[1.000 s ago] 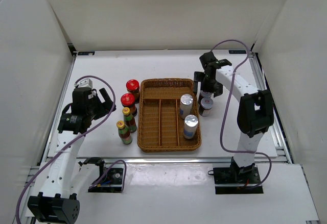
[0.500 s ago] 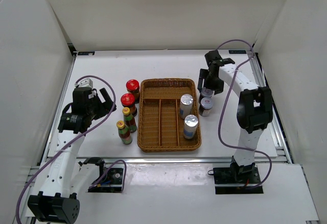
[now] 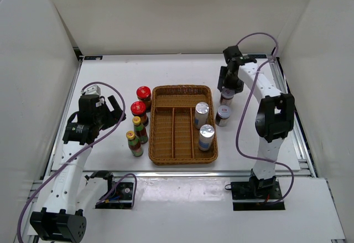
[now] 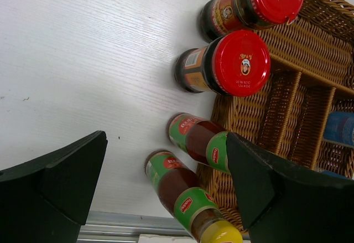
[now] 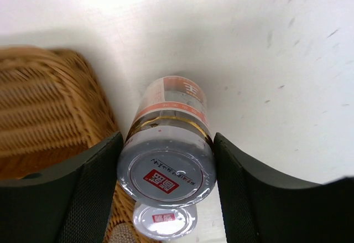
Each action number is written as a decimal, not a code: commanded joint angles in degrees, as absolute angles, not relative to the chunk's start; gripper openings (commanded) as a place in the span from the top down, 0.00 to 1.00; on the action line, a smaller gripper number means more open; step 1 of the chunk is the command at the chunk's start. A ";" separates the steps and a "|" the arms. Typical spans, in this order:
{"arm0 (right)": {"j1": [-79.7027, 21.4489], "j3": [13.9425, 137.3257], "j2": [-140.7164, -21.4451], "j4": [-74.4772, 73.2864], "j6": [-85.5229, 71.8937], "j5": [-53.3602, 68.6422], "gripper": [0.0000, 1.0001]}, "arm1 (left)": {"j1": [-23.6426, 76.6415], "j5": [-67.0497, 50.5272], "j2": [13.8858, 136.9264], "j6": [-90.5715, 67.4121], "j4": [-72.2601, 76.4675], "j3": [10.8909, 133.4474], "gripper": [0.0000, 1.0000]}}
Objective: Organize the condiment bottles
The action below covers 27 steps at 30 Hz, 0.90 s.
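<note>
My right gripper (image 3: 228, 86) (image 5: 166, 160) is shut on the grey lid of a dark jar (image 3: 227, 96) (image 5: 170, 122) lifted off the table just right of the wicker tray (image 3: 182, 88). Both pads press the lid's sides. A second grey-lidded jar (image 3: 223, 114) (image 5: 164, 219) stands close in front of it. Two silver-topped cylinders (image 3: 202, 114) (image 3: 206, 137) stand in the tray's right compartment. Left of the tray stand two red-lidded jars (image 3: 143, 94) (image 3: 138, 110) and two yellow-capped bottles (image 3: 139, 129) (image 3: 134, 143). My left gripper (image 3: 113, 113) (image 4: 166, 143) hangs open to the left of those bottles (image 4: 177, 185), holding nothing.
The tray's left and middle compartments (image 3: 174, 127) hold nothing. White walls enclose the table on three sides. The tray's corner (image 5: 50, 104) lies right beside the held jar. A metal rail (image 3: 287, 93) runs along the table's right edge.
The right gripper moved back and to the right over the far grey-lidded jar and its fingers closed onto the lid. The left arm has not moved.
</note>
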<state>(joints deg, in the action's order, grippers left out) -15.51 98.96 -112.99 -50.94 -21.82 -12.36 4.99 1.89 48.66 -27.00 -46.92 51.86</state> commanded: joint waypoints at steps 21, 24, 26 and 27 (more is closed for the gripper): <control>-39.72 132.80 -125.76 -49.58 -15.47 -10.46 1.00 | 5.01 1.93 48.43 -26.63 -46.49 51.50 0.00; -40.52 134.46 -129.98 -48.87 -16.08 -9.84 1.00 | 5.01 1.93 48.43 -26.63 -46.49 51.50 0.00; -40.52 135.17 -132.71 -48.87 -16.70 -7.22 1.00 | 5.01 1.93 48.43 -26.63 -46.49 51.50 0.00; -40.52 135.18 -133.41 -48.87 -17.31 -6.51 1.00 | 5.01 1.93 48.43 -26.63 -46.49 51.50 0.00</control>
<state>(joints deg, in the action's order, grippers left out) -42.13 130.87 -133.84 -52.71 -16.97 -8.32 4.99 1.93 49.17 -27.00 -46.89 51.86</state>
